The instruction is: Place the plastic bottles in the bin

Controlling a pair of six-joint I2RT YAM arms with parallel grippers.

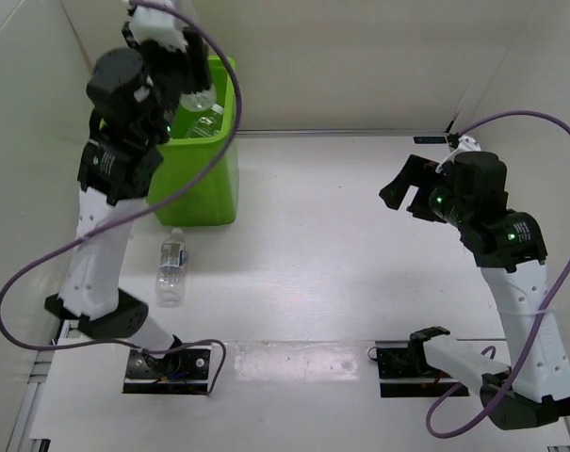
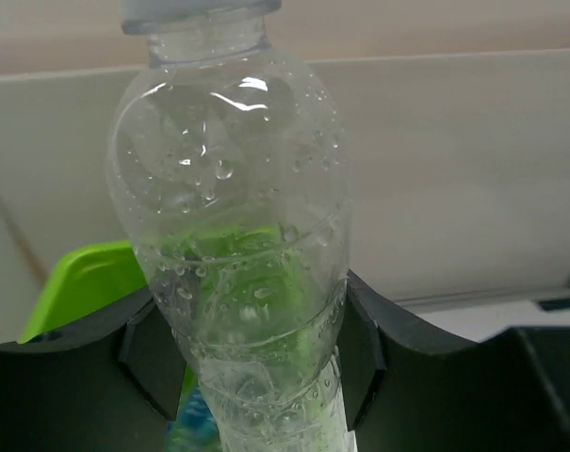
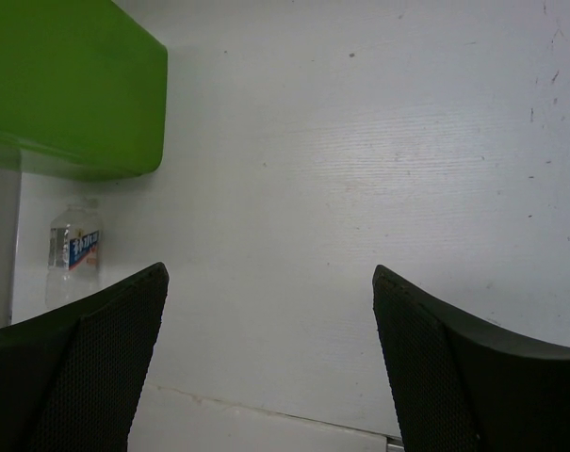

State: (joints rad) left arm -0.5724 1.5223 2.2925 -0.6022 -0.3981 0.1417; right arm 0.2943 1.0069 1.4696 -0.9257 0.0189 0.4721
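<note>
Pinching a clear plastic bottle (image 2: 233,235) at its waist with the left claw (image 2: 252,358), pads pressed against both sides, capped neck pointing up past the fingers, droplets clinging inside the wall. Held high, right over the open mouth of the lime-green bin (image 1: 202,184) — directly beneath the claw in the overhead view, with a corner of green rim showing above and to the left of the pads in the wrist view. Down inside, under the held bottle, seemingly another bottle (image 1: 207,122) already in (count down there not readable). Further out, nearer the arm bases than the claw and just off the bin's front wall, one labelled bottle (image 1: 171,266) lying on the table (image 1: 341,245), untouched. Well off to the right, the right claw (image 3: 270,320) spread wide and empty, hovering above bare table, that same lying bottle at the far left of its view. By judgement, past the halfway mark: one release pending here, then at least one more pick from the table — no fourth bottle seen outside the bin.
</note>
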